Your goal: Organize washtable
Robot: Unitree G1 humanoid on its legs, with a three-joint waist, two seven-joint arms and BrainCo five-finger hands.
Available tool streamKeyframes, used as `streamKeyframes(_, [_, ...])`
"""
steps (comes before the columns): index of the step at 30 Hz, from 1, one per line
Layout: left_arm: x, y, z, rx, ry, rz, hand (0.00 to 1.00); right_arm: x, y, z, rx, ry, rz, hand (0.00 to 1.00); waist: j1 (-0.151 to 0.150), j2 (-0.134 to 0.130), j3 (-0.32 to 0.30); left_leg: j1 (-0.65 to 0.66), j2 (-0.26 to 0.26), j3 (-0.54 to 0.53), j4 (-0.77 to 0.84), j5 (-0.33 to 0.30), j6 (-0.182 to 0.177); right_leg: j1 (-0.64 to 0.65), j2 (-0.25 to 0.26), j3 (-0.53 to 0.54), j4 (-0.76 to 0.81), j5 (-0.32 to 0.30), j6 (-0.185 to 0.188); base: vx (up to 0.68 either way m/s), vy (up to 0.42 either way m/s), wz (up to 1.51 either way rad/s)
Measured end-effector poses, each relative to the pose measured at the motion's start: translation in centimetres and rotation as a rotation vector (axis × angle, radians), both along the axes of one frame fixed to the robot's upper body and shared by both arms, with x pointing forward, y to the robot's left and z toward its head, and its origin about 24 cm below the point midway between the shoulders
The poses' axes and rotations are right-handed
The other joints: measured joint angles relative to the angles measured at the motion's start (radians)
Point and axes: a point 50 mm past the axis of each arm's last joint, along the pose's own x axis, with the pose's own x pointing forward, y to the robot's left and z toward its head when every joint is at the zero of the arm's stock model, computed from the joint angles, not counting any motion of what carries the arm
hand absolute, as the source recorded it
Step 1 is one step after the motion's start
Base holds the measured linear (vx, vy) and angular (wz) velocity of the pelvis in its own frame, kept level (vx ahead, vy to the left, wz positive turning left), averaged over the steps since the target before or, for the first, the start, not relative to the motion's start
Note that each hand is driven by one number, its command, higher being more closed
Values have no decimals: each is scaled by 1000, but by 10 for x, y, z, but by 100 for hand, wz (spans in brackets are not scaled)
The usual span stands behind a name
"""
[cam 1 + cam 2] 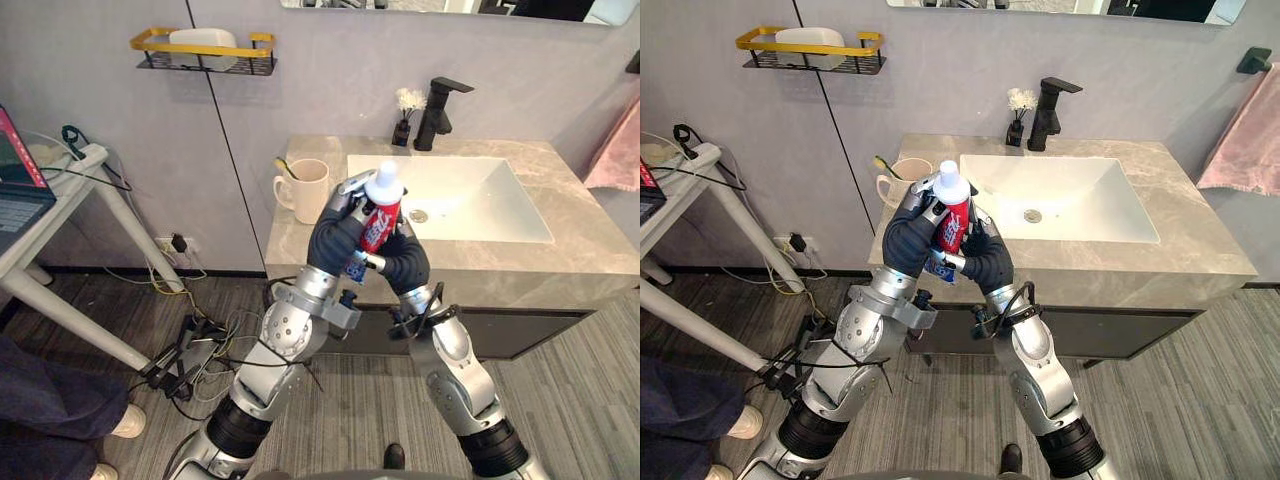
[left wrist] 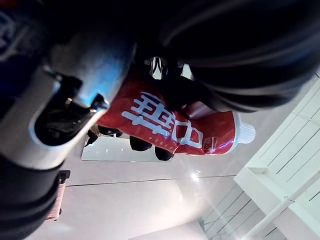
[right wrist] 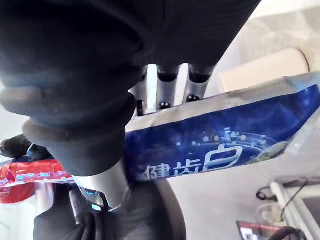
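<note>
Toothpaste tube point(image 1: 381, 222), cap up, gripped by left hand point(image 1: 335, 240) and right hand point(image 1: 408, 262) before mug point(image 1: 305, 188) and sink point(image 1: 480, 200).

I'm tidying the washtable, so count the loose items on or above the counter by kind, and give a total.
Toothpaste tube: 1, gripped by left hand and right hand
Cream mug: 1
Toothbrush, in the mug: 1
Vase of white flowers: 1
Total: 4

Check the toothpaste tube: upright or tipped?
Roughly upright: the toothpaste tube has its white cap on top and its blue end below, with the left hand and right hand both curled round it.
</note>
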Motion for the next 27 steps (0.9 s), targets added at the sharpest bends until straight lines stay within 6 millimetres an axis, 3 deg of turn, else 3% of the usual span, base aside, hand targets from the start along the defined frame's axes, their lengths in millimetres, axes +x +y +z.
streamKeyframes(15, [2, -4, -7, 37, 40, -15, 100, 2, -7, -11, -6, 32, 2, 100, 1, 0, 0, -6, 0, -9, 0, 1, 0, 3, -1, -15, 0, -2, 0, 0, 0, 1])
streamKeyframes(16, [3, -4, -8, 40, 43, -16, 100, 2, -7, -12, -12, 34, -1, 0, 1, 0, 0, -7, 0, -9, 0, 1, 0, 3, -1, -17, 0, -2, -1, 0, 0, 6])
streamKeyframes(23, [10, -1, -17, 73, 81, 11, 100, -1, -17, -37, -133, 93, 4, 0, 1, 0, 0, -8, 0, -23, 0, 1, 0, 11, -2, -30, 0, -7, -1, -4, -3, 5])
streamKeyframes(27, [16, 7, 4, 48, -12, 54, 100, -7, -29, -87, -268, 330, 0, 0, 5, -1, -1, -11, 0, -32, 0, 1, 0, 13, -2, -36, 0, -8, -2, -4, -3, 3])
